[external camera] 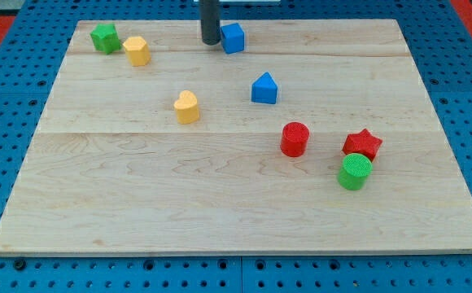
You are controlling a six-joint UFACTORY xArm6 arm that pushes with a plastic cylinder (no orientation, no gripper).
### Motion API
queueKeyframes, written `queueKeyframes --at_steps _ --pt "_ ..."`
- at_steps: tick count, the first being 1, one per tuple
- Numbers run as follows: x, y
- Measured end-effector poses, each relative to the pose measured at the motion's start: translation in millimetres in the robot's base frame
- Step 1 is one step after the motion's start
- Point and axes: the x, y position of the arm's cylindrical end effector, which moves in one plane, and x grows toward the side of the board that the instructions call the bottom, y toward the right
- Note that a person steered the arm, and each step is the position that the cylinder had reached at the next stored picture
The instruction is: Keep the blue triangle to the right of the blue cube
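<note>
- my tip [210, 41] is sitting bare, grasping nothing, just left of the blue cube [233, 37], top centre
- blue triangle [264, 89] is pointing upward, lower right of it
- wooden board [220, 203] is lying on blue pegboard [464, 98]

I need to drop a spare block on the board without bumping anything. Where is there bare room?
Free: the wide strip along the view's bottom, below the yellow heart and the green cylinder, and the view's top right corner, right of the blue cube. Crowded: around the red cylinder and red star, and the top left by my tip.
</note>
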Motion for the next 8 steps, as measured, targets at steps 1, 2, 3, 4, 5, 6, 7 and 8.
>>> queueKeyframes --at_steps 1,2,3,4,5,6,7,8 --pt "18.5 -23.0" --pt "19.6 -23.0" --pt "54.2 -23.0" --pt "104.6 -21.2" --pt "119.8 51.9" --pt "120.3 115.3" --pt "121.8 144.4" --pt "177.6 154.6"
